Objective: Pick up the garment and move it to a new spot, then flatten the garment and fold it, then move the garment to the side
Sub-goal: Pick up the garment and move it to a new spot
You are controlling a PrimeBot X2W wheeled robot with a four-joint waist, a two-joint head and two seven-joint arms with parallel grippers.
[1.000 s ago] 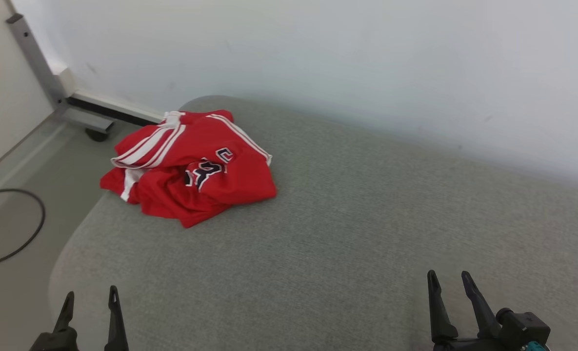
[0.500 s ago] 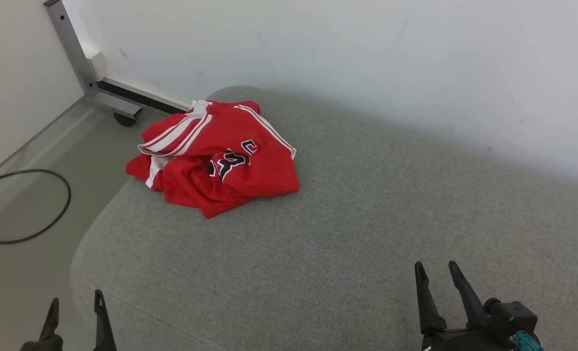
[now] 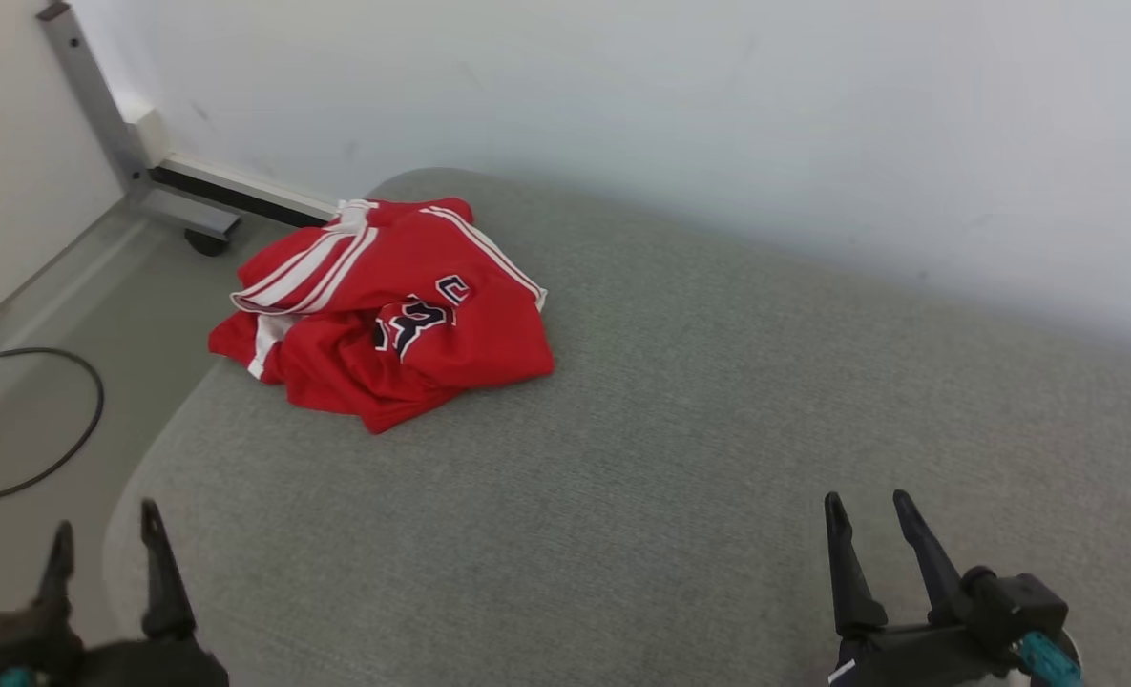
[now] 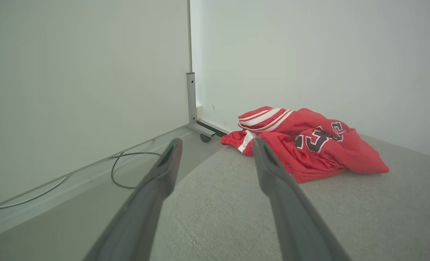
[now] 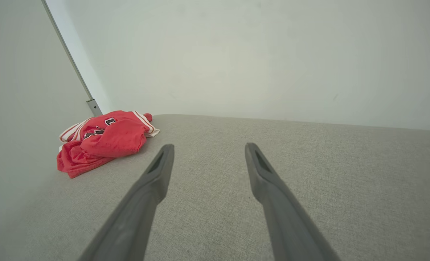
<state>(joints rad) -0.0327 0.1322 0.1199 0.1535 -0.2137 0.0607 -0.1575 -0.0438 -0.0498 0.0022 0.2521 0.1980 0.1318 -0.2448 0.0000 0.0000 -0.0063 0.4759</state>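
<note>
The garment (image 3: 384, 315) is a crumpled red jersey with white stripes and dark lettering, heaped at the far left corner of a grey upholstered surface (image 3: 680, 429). One edge of it hangs over the surface's left side. My left gripper (image 3: 105, 525) is open at the near left corner, well short of the garment (image 4: 309, 145). My right gripper (image 3: 869, 510) is open at the near right, above bare grey fabric, far from the garment (image 5: 102, 139). Nothing is between either pair of fingers (image 4: 273, 174) (image 5: 262, 170).
A pale wall (image 3: 718, 124) runs close behind the surface. On the floor to the left lie a black cable loop (image 3: 50, 448) and a grey metal frame on a castor (image 3: 198, 224). The surface's rounded left edge (image 3: 145, 458) drops to the floor.
The head camera has swung, so the whole picture shifted right and then back left. The garment lies as before. Both grippers stay open; the left one shows higher in the picture.
</note>
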